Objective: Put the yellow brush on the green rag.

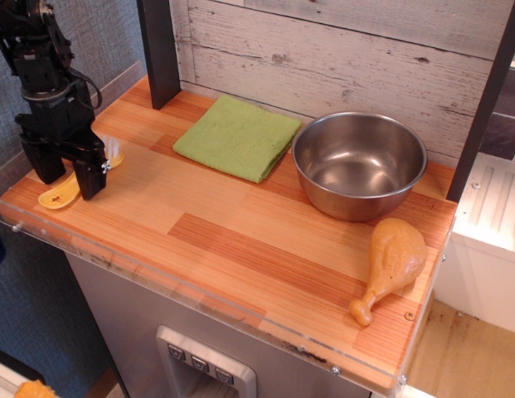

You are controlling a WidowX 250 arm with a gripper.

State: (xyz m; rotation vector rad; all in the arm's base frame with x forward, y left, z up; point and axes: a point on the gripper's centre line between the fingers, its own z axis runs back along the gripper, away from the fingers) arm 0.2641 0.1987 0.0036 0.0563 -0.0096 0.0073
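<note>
The yellow brush (pixel 60 195) lies flat at the left end of the wooden counter, handle with star hole toward the front edge, white bristles (pixel 113 149) at its far end. My black gripper (pixel 68 178) is low over the brush, open, one finger on each side of its middle, which it hides. The green rag (pixel 237 136) lies folded at the back of the counter, to the right of the gripper and apart from it.
A steel bowl (pixel 359 164) stands right of the rag. A tan toy drumstick (pixel 391 264) lies near the right front corner. A dark post (pixel 160 50) rises behind the rag's left side. A wooden wall backs the counter (pixel 232 240).
</note>
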